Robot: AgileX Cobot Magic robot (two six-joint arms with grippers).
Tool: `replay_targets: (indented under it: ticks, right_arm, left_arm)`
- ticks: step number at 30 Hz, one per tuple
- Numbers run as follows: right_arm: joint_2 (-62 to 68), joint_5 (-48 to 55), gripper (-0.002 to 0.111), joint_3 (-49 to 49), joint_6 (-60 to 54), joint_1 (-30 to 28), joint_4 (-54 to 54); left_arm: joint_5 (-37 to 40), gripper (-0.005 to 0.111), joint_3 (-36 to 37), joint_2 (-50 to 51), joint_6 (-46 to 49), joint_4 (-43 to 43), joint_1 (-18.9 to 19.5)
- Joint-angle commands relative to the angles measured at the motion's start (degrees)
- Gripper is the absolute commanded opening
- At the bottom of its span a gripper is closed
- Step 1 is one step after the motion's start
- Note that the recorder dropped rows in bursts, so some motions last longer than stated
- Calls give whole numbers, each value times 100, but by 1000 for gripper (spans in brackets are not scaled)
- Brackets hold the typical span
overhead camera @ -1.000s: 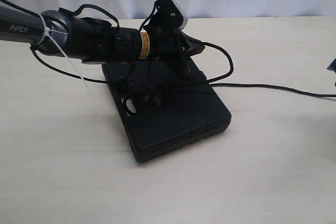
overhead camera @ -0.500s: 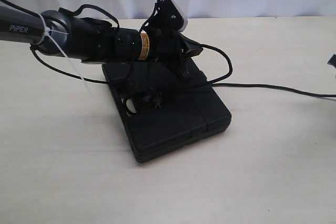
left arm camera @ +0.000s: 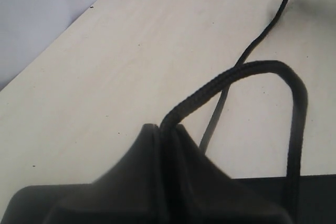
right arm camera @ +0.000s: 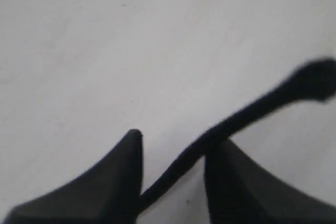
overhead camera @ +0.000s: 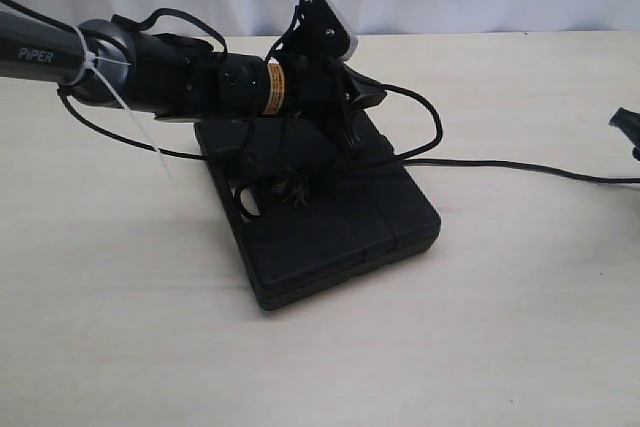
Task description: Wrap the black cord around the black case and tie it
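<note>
Your left claw was clamped on the cord over the case. Right claw stood apart around it. Wrap looked barely started, no tie.

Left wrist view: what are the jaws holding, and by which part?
The left gripper pinches the long thin black braided cord mid-length, not at an end; a loop arcs out beyond it.

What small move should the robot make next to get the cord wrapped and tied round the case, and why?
Probably shut the right gripper on the black cord. The cord runs loose between its open fingers, while the left gripper, above the black case, pinches a loop, so any pull needs that grip first.
</note>
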Motion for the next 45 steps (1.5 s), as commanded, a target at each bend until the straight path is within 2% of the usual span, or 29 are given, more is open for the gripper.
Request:
replay_targets:
  ticks: [1, 4, 6, 10, 16, 18, 23, 25, 28, 30, 32, 37, 42, 45]
  right_arm:
    - [22, -480, 5, -255, -4, -19, -223]
    - [-32, -1184, 4, -375, -3, -19, -918]
    - [-141, -1617, 4, -386, -328, -19, -918]
    - [-481, -2659, 4, -358, -1948, -19, -918]
    - [-1060, -5637, 4, -257, -4725, 42, -918]
    - [-1159, -5986, 4, -187, -5351, 204, -918]
    - [-1259, -5862, 4, 49, -6778, 915, -918]
    - [-1259, -5254, 4, 74, -6782, 1244, -918]
    - [-1248, -3797, 4, 99, -6538, 1693, -918]
    - [-1237, -3287, 4, 125, -6641, 1948, -918]
    - [-1197, -3181, 4, 125, -6877, 2161, -918]
    - [-1174, -2913, 4, 125, -7274, 2667, -918]
    - [-1174, -2824, 4, 125, -7372, 2878, -918]
    - [-1186, -3232, 4, 129, -7481, 2878, -918]
  left_arm:
    - [-34, 0, -45, -10, 17, 17, -7]
    - [-34, 0, -45, -10, 17, 17, -7]
    - [-34, 0, -45, -10, -5, -19, 3]
    - [-34, 0, -45, -35, -251, -33, 63]
    - [-42, 0, -45, -224, -1267, 288, 387]
    - [-213, 0, -45, -233, -1626, 542, 542]
    - [-1095, 0, -45, -233, -2380, 1090, 958]
    - [-1283, 0, -45, -233, -2454, 1163, 1034]
    - [-1500, 0, -45, -233, -2447, 1260, 1064]
    - [-1692, 0, -45, -233, -2437, 1304, 1064]
    - [-1861, 0, -45, -233, -2419, 1329, 1042]
    - [-1676, 0, -45, -233, -2419, 1329, 1001]
    - [-1634, 0, -45, -233, -2406, 1293, 1001]
    - [-1437, 0, -45, -233, -2406, 1249, 1001]
